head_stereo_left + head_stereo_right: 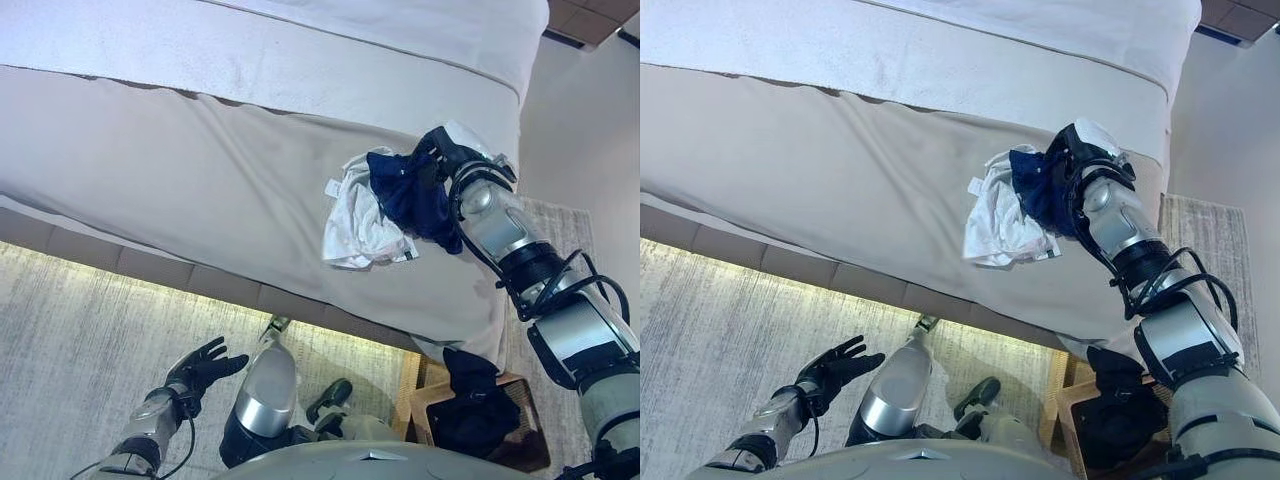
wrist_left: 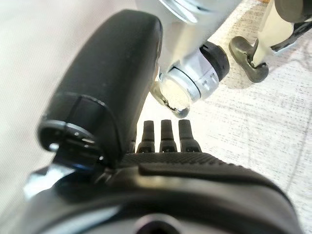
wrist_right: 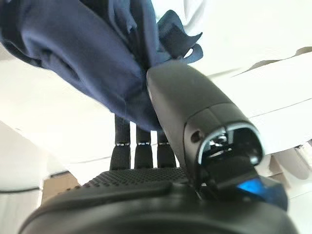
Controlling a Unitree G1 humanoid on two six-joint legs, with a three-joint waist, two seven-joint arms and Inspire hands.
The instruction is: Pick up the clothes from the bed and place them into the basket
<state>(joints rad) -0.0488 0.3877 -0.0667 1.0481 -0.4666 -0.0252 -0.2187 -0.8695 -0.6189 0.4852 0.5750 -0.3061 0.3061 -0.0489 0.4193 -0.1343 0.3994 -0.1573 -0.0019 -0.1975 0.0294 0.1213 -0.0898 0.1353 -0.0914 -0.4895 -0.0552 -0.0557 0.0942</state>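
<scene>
A navy garment (image 1: 410, 192) and a white garment (image 1: 358, 225) lie bunched together on the grey bed cover (image 1: 200, 180), near the bed's right end. My right hand (image 1: 452, 156) is on the navy garment. In the right wrist view its thumb (image 3: 195, 102) and fingers (image 3: 139, 146) pinch the navy cloth (image 3: 83, 53). The wooden basket (image 1: 423, 405) stands on the floor below the bed's right corner with dark clothes (image 1: 478, 400) in it. My left hand (image 1: 205, 366) hangs low over the rug, open and empty, and also shows in the left wrist view (image 2: 185, 165).
A pale patterned rug (image 1: 90, 330) covers the floor in front of the bed. A white blanket (image 1: 300, 50) lies across the far side of the bed. A lit strip runs along the bed base (image 1: 150, 270).
</scene>
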